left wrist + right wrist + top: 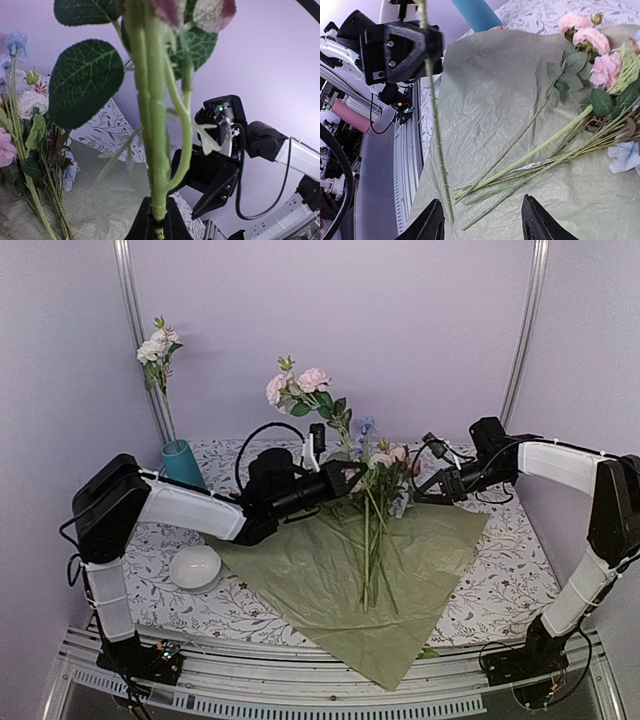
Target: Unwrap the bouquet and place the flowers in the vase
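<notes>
a raised stem (312, 380) of pink blooms stands clamped in the left gripper (156, 222) above the olive sheet (300, 580); the other flowers (375, 530) lie on that sheet; the right gripper (485, 222) hovers over them, jaws apart; the teal vase (182, 462), far left, holds one flower (155, 345)

No lettering, brand, number or sign can be read in any view. The tablecloth (520, 580), bare at about four o'clock in the overhead view, carries only a printed leaf-and-twig pattern, not characters.
</notes>
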